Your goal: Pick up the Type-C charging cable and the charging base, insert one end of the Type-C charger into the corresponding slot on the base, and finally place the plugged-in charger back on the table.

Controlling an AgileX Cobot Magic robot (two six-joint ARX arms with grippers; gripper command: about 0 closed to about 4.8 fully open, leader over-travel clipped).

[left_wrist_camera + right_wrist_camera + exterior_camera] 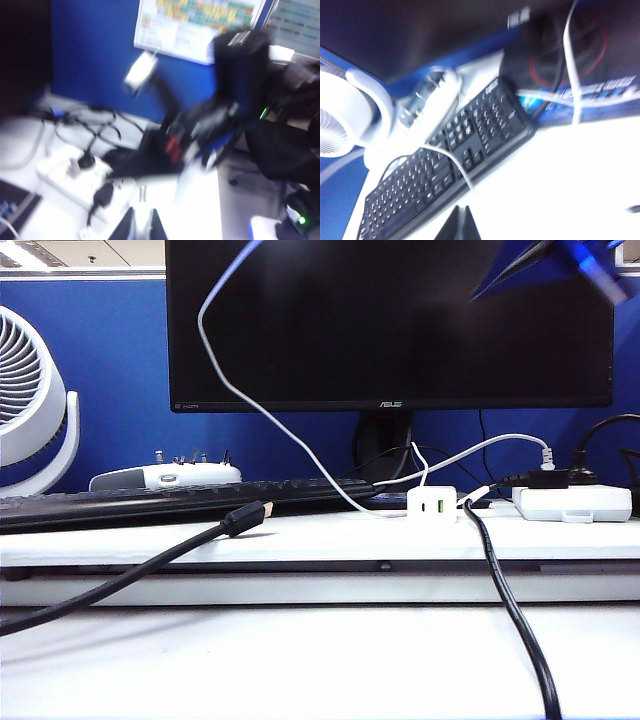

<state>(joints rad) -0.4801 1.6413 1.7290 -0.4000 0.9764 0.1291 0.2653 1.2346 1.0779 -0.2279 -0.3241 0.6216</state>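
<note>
**A:** Where is the Type-C charging cable (200, 320), and how do you expect it to handle?

**B:** It runs up from beside the charging base (432, 504), loops across the monitor (390, 320) and leaves the top of the exterior view. Something is carrying it up there, but I can't see what. I judge it light and thoroughly floppy, thin enough to slide through a loose pinch. I'd hold it right behind the plug, where the stiff end gives me some control over its aim. The plug itself I can't find in any view.

**A:** And the base?

**B:** It's a small white block sitting on the raised ledge (330, 538) of the table (300, 660), ports facing the camera, one of them green. I take it for rigid, light and smooth-sided, so it would skid under a push. I'd grip across its plain side faces and leave the port face clear.

**A:** What are the grippers doing?

**B:** The left gripper (142, 225) has its fingers pressed together over the end of the table by the power strip (572, 503). The right gripper (457, 225) is likewise closed, above the table in front of the keyboard (445, 160). In its view a white cable crosses the keys toward the fingertips, then vanishes in glare. I can't tell whether either one has the cable pinched.

**A:** Anything in the way?

**B:** The thick black cable (150, 565) with the gold tip lies near the base.
</note>
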